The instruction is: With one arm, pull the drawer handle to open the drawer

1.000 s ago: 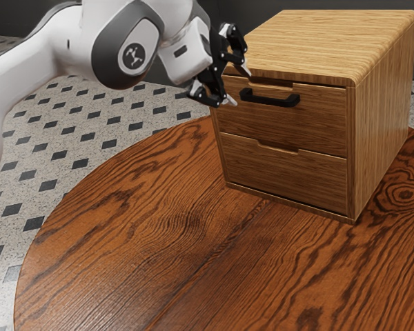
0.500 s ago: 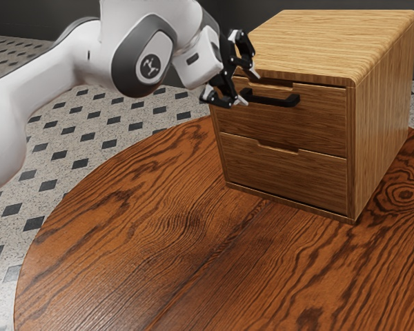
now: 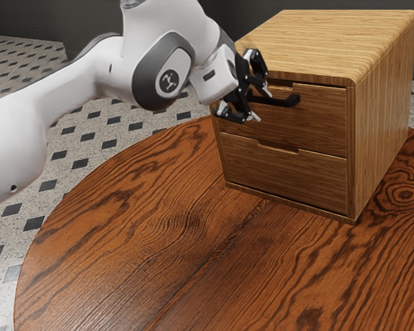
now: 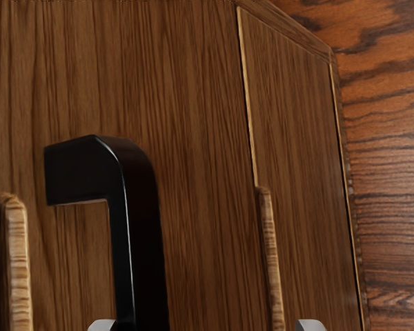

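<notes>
- My tool is open, its fingers spread above and below the near end of the black handle, not yet clamped on it.
- The handle sits on the top drawer, which looks fully shut, its front flush with the cabinet.
- In the wrist view the handle runs close to one fingertip and well apart from the other, so closing may nudge it sideways.
- I'm at the bar's corner, not its middle. A grip there could slip off the bend, or pull the drawer askew so it binds.
- If the drawer sticks, I judge the whole cabinet could slide across the surface instead.
</notes>
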`<action>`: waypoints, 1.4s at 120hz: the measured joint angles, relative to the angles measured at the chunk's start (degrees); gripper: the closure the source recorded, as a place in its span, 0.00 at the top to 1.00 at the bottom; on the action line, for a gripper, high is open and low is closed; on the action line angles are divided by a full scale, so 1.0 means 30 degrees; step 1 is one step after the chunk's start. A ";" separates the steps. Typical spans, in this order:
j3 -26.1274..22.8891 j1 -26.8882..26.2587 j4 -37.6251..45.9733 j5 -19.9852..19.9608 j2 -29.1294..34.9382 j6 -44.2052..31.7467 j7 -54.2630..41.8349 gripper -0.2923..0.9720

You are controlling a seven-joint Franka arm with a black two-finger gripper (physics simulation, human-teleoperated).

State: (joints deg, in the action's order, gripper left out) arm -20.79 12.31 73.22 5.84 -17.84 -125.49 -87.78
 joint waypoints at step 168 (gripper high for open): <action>0.1040 -0.0735 -0.0523 -0.0116 -0.1193 -0.1270 0.0008 0.23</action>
State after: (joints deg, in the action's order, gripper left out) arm -17.67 10.11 71.65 5.49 -21.42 -129.30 -87.75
